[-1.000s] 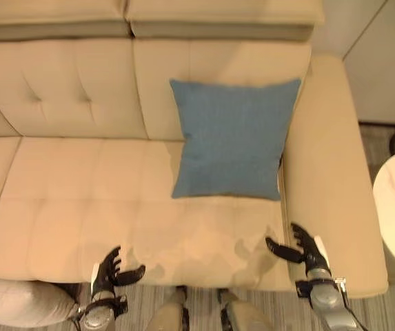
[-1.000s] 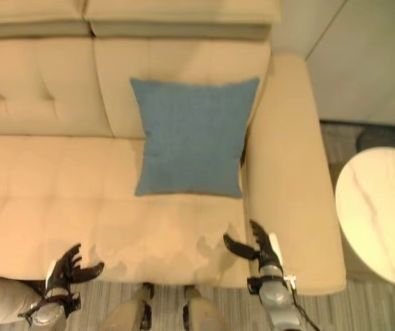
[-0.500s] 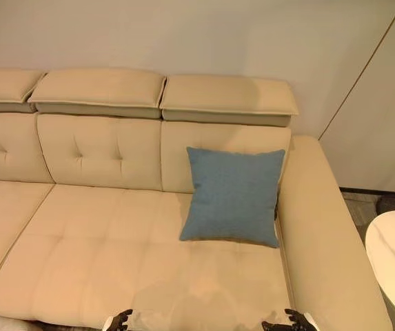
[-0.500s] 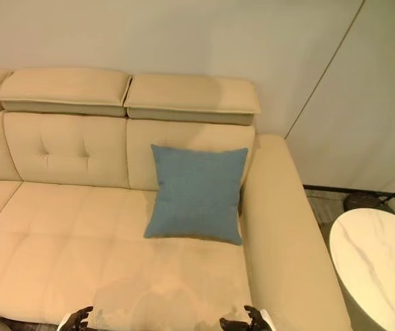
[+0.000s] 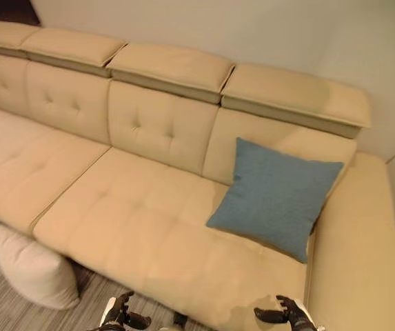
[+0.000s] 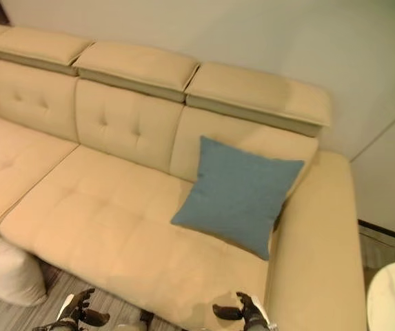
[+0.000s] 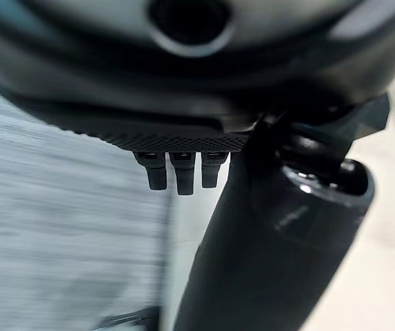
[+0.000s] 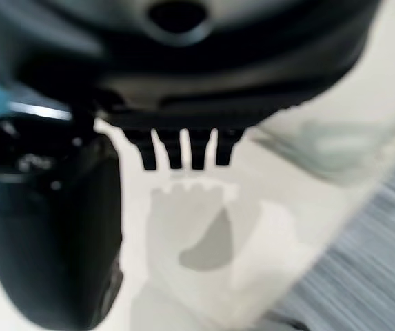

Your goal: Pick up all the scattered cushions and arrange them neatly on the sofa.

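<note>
One white cushion [image 5: 32, 269] left on the floor, looks soft and light, grab its sides; both hands, left [image 5: 119, 316] and right [image 5: 287, 316], hang loosely open, empty.

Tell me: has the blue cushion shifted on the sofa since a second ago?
No. The blue cushion still leans against the backrest beside the sofa's right armrest, as before. Only the camera has swung.

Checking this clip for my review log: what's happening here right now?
A humanoid robot stands in front of a beige sofa. A blue cushion already leans against the backrest by the armrest. A whitish cushion lies on the floor against the sofa's front. The left hand and right hand are open, holding nothing.
</note>
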### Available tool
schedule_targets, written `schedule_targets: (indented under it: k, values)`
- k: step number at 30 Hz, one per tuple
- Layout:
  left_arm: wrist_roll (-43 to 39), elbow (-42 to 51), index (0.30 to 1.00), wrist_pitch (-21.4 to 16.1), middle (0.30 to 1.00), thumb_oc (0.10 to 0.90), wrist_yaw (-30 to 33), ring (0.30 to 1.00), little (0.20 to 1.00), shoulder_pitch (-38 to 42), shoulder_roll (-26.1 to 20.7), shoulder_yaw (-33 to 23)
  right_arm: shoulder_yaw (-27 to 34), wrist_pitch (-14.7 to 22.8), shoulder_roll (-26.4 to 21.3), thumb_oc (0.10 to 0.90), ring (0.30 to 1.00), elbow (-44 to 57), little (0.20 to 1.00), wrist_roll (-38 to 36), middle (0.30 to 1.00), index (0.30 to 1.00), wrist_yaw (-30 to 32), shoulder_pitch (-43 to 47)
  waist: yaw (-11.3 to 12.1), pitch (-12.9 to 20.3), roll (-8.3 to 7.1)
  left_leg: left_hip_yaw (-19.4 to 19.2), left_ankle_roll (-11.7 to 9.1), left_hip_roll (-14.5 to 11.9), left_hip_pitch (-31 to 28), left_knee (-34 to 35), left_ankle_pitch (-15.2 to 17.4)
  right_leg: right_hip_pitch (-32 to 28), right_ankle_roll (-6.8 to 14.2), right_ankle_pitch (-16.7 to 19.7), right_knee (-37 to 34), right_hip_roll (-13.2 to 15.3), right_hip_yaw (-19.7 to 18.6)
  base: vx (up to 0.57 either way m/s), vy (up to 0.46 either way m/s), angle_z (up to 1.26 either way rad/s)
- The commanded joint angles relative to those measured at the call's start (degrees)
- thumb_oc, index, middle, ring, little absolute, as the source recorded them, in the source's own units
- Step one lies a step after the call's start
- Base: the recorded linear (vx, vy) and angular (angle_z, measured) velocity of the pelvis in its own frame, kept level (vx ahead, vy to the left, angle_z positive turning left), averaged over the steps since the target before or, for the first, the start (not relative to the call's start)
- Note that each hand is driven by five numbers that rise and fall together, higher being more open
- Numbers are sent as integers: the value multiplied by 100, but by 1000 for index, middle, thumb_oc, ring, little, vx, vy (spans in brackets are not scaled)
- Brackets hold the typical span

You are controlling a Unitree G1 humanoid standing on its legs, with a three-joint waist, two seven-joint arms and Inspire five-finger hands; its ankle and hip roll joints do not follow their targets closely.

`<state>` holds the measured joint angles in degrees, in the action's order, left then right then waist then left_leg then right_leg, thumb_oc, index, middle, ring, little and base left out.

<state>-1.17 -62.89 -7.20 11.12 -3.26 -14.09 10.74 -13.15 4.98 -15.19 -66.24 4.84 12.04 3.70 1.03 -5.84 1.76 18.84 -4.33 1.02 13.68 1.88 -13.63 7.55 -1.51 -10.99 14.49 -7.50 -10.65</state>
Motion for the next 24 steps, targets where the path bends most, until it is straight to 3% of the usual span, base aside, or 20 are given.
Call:
schedule_targets:
  k: [1,2,3,5,6,8,9,10,12,14,16,19,21,22,24]
  values:
    - [-195,-28,900,-146,900,800,120,900,900,506,-114,45,-6,170,-330,800,900,439,900,-132,900,900,271,44,75,-270,-303,-561,163,396,553,257,219,-705,261,-21,-840,192,-27,-400,-36,167]
    - [-233,-110,900,-135,900,800,141,900,900,512,-32,58,6,146,-359,800,900,432,900,-152,900,900,318,62,12,-381,-378,-1065,298,329,534,39,523,-576,283,147,-849,256,255,-505,-33,125]
    - [-164,-170,900,-115,900,800,117,900,900,455,-34,81,37,137,-306,800,900,392,900,-175,900,900,302,-13,-37,-323,-457,-1274,363,266,406,-259,673,-514,301,253,-978,389,525,-362,-12,91]
    - [-141,-269,900,-103,900,800,108,900,900,429,-17,64,64,154,-271,800,900,305,900,-175,900,900,294,-65,-94,-298,-509,-1298,385,270,268,-315,828,-496,311,279,-1042,503,707,-210,35,92]
    - [-119,-280,900,-81,900,800,119,900,900,465,-4,108,111,157,-259,800,900,246,900,-179,900,900,302,-122,-206,-290,-566,-1590,390,207,206,-734,1120,-350,297,397,-1074,701,1031,-245,51,106]
    - [-104,-255,900,-84,900,800,116,900,900,482,-14,137,119,154,-260,800,900,218,900,-183,900,900,303,-143,-259,-273,-593,-1716,392,165,201,-930,1256,-292,279,454,-1095,786,1184,-185,61,130]
    - [-98,-196,900,-85,900,800,105,900,900,532,-25,205,134,154,-265,800,900,154,900,-201,900,900,304,-131,-328,-302,-652,-1983,396,15,73,-1205,1537,-298,281,512,-1147,962,1449,-149,71,136]
    - [-98,-196,900,-85,900,800,105,900,900,533,-25,204,135,154,-265,800,900,153,900,-201,900,900,304,-129,-334,-288,-651,-1978,395,16,91,-1198,1523,-281,281,523,-1152,962,1455,-150,113,131]
    - [-115,-180,900,-89,900,800,77,900,900,582,-27,234,168,143,-266,800,900,71,900,-213,900,900,315,-91,-398,-314,-693,-2251,388,-211,-118,-1407,1829,-326,319,578,-1201,1160,1763,-97,125,93]
    - [-109,-179,900,-90,900,800,45,900,900,581,-32,260,177,130,-244,800,900,6,900,-227,900,900,304,-97,-444,-287,-644,-2402,322,-373,-485,-1163,1880,-420,366,598,-1227,1244,1997,20,213,82]
    - [-46,-283,900,-52,900,800,14,900,900,543,-53,237,162,110,-231,800,900,-5,900,-173,900,900,261,-34,-411,-181,-548,-2273,364,-260,-735,-604,1851,-433,459,610,-1127,1310,2201,73,306,67]
    - [-58,-461,900,1,900,800,-2,900,900,513,-215,-22,61,75,-138,800,900,174,900,-76,900,900,214,78,-240,-221,-572,-2034,528,-10,-780,-513,1905,-297,548,560,-589,1571,2264,20,298,64]
    - [-70,-482,900,9,900,800,10,900,900,499,-252,-73,53,72,-121,800,900,212,900,-72,900,900,215,83,-214,-207,-570,-1983,551,22,-796,-481,1887,-266,552,572,-515,1601,2287,19,140,4]
    - [-90,-512,900,24,900,800,16,900,900,495,-300,-139,58,73,-106,800,900,265,900,-72,900,900,212,85,-190,-212,-568,-1885,579,56,-830,-433,1866,-193,565,604,-367,1598,2237,29,84,52]
    - [-156,-466,900,33,900,800,30,900,900,478,-364,-173,36,55,-91,800,900,299,900,-112,900,900,210,73,-250,-194,-563,-1621,617,151,-890,-303,1788,-20,561,590,-193,1263,1656,57,49,80]
